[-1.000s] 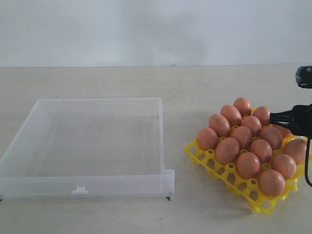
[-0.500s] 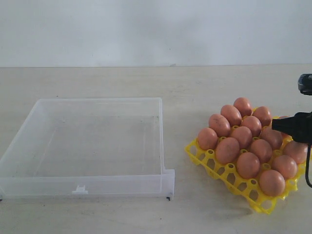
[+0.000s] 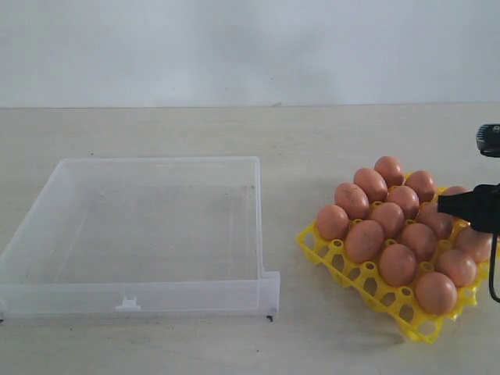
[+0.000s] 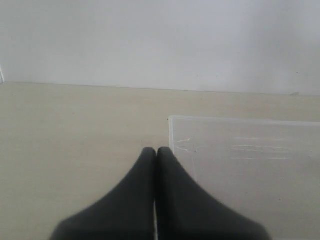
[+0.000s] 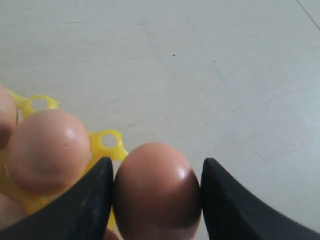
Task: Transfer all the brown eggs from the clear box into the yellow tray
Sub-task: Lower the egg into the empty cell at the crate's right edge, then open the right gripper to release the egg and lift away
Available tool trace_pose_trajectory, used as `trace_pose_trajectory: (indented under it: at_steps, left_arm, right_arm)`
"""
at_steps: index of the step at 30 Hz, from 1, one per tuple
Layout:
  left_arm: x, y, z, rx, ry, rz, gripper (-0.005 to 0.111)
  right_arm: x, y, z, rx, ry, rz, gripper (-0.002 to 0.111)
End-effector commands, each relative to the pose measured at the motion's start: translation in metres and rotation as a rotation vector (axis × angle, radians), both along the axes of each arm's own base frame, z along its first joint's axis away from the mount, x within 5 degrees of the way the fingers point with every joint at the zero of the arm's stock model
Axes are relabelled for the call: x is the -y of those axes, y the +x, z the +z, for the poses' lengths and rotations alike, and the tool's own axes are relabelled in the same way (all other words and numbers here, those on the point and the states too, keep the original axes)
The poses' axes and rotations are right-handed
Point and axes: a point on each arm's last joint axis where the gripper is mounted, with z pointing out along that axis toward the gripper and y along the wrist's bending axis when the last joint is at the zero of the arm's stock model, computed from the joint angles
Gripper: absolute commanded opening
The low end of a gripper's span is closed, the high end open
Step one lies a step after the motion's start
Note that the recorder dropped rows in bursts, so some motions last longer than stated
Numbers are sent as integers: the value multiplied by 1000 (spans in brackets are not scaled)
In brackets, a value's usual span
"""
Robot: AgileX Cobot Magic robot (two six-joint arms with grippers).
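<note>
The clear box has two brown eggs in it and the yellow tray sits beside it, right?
Not quite. The clear box is empty, as the exterior view shows. The yellow tray does sit beside it.

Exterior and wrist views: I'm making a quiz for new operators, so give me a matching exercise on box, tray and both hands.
Things:
1 clear box
2 yellow tray
3 left hand
4 right hand

States:
a shut, holding nothing
b cups hold eggs
c no eggs inside
d closed around a brown egg

Pairs: 1-c, 2-b, 3-a, 4-d
</note>
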Motion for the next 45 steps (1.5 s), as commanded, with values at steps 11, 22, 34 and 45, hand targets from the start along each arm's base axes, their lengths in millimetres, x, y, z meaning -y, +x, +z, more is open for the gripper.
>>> trace_pose_trajectory:
  at_steps: [11, 22, 34, 45]
  left_arm:
    - [0, 0, -1, -6, 2, 1, -4]
    - [0, 0, -1, -6, 2, 1, -4]
    - [0, 0, -1, -6, 2, 1, -4]
    - [0, 0, -1, -6, 2, 1, -4]
  right_arm:
    - [-4, 12, 8, 35, 24, 7, 0]
    - [-2, 13, 9, 43, 10, -4, 0]
    - [-2, 13, 9, 43, 10, -4, 0]
    - [-7, 14, -6, -19, 36, 23, 0]
